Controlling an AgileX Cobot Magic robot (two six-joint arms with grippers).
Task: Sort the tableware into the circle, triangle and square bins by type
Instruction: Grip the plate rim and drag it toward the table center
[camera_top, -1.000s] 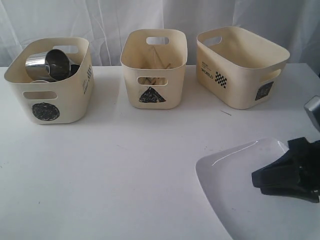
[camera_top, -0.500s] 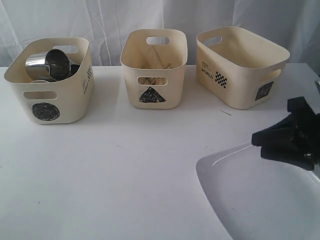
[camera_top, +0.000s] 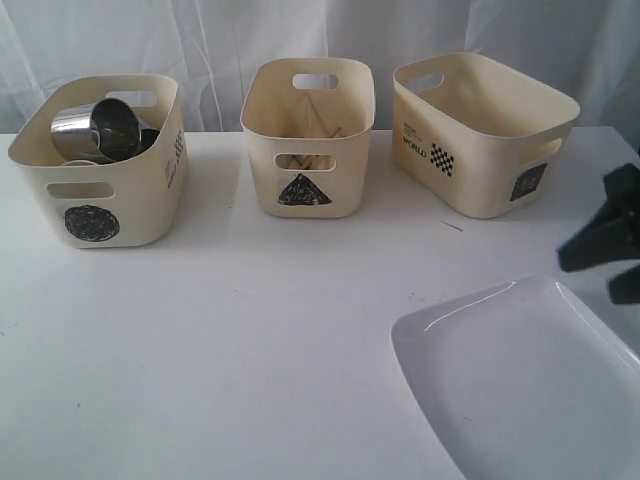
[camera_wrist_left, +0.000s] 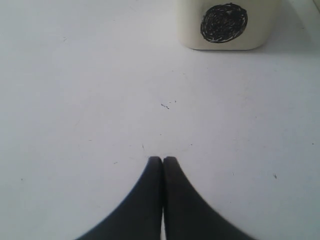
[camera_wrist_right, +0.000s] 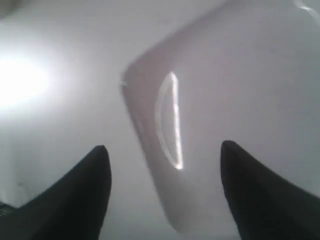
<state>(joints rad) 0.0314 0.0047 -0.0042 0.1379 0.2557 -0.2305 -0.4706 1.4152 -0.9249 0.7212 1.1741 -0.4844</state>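
exterior: mugs (camera_top: 98, 128) fill the circle bin (camera_top: 95, 205), chopsticks (camera_top: 320, 122) the triangle bin (camera_top: 308, 165). the plate (camera_top: 520, 390) lies flat on the table (camera_top: 250, 330), front right, likely bound for the square bin (camera_top: 480, 150).
left wrist: left gripper (camera_wrist_left: 163, 161) pinched together, empty, parked.
right wrist: right gripper (camera_wrist_right: 162, 155) spread wide, empty, over the plate's corner, likely for a rim grab.
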